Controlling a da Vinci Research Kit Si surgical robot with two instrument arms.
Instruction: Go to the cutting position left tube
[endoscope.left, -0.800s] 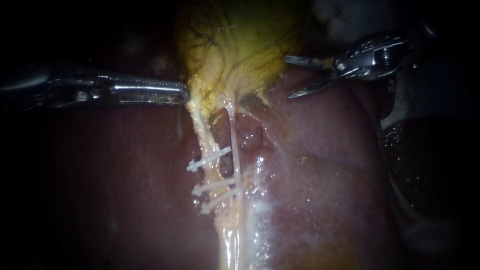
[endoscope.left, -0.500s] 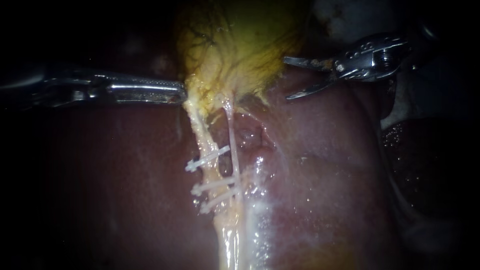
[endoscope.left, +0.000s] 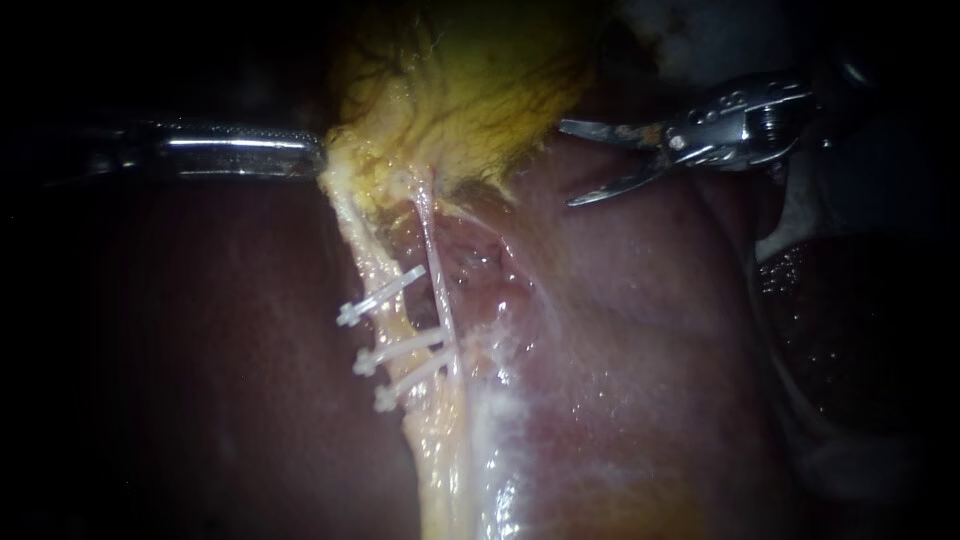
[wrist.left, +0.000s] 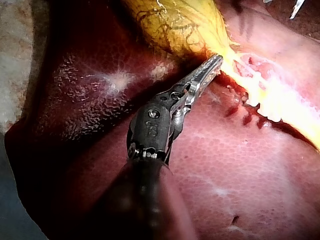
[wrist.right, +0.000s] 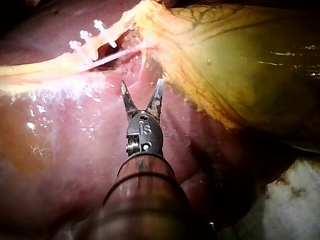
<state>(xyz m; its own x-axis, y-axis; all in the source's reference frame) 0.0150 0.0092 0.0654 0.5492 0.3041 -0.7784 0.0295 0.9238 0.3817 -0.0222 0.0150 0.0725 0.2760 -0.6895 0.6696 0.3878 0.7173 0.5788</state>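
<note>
The yellow gallbladder lies on the dark red liver. My left instrument has its jaws shut on the gallbladder's lower edge and holds it taut; the left wrist view shows the same grip. Two tubes run down from the gallbladder. The left tube is thick and yellowish, the right tube thin and pale. Three white clips cross the left tube. My right instrument has its blades open, up and to the right of the tubes, touching neither. In the right wrist view its blades point toward the clips.
Wet, glistening tissue runs down beside the tubes. A dark fold of liver fills the right edge of the endoscope view. White gauze-like material lies beside the right instrument's shaft.
My left instrument has drawn back to the left, pulling the gallbladder edge, both tubes and the clips leftward over the liver. The right instrument has edged slightly left, blades still open.
</note>
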